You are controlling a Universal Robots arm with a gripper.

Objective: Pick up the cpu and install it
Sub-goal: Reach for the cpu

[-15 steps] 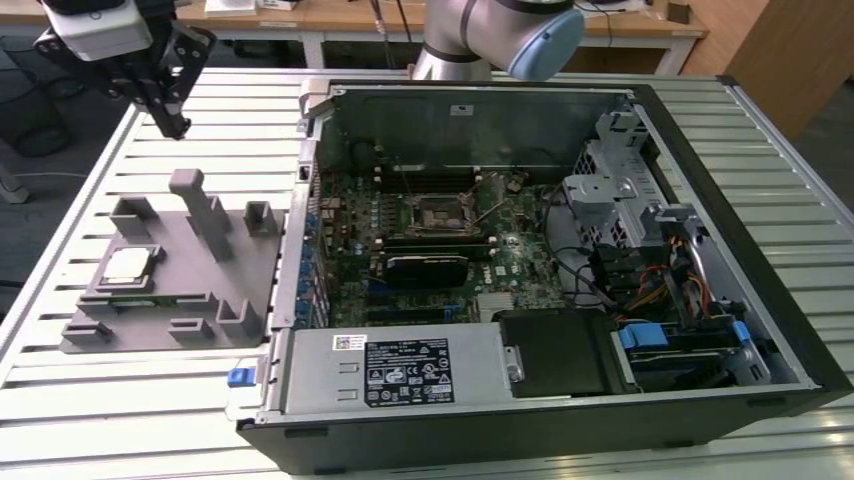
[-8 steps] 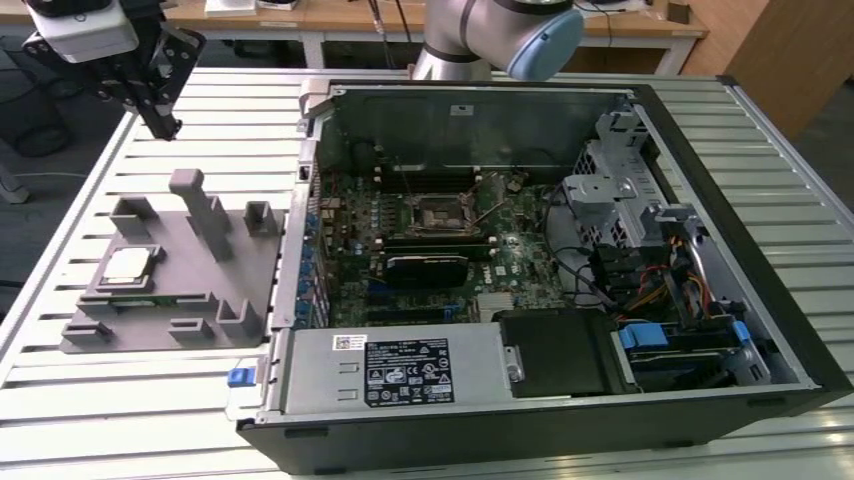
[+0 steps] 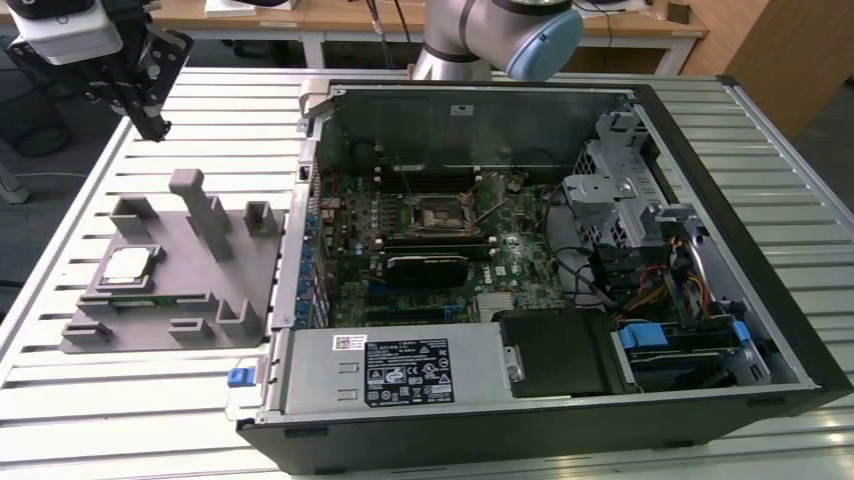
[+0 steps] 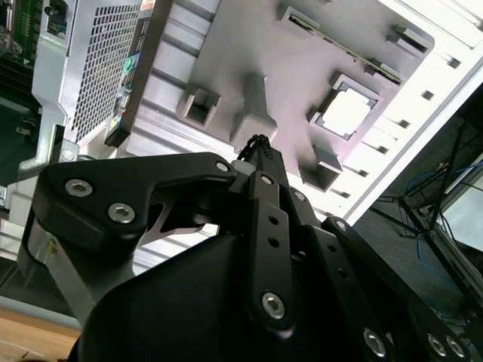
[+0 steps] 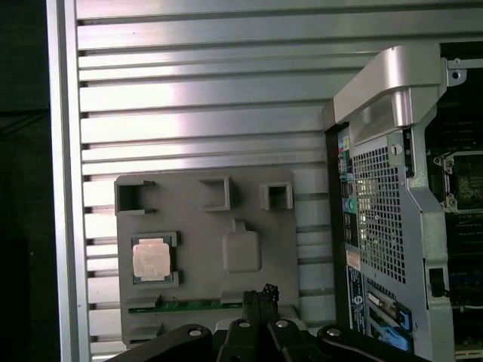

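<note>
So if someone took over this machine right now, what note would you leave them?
Gripper: shut, empty, hovering above the table past the far end of the grey holder.
The cpu: lying flat in its recess in the holder, on the exterior view's left of the open computer case.
Socket: looks unfilled.
Done: nothing yet.
Left: pick up the cpu and install it.

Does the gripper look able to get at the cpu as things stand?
Probably yes: the cpu lies uncovered on the grey holder with nothing over it. The shut gripper hangs above the table, off to one side of the holder.
</note>
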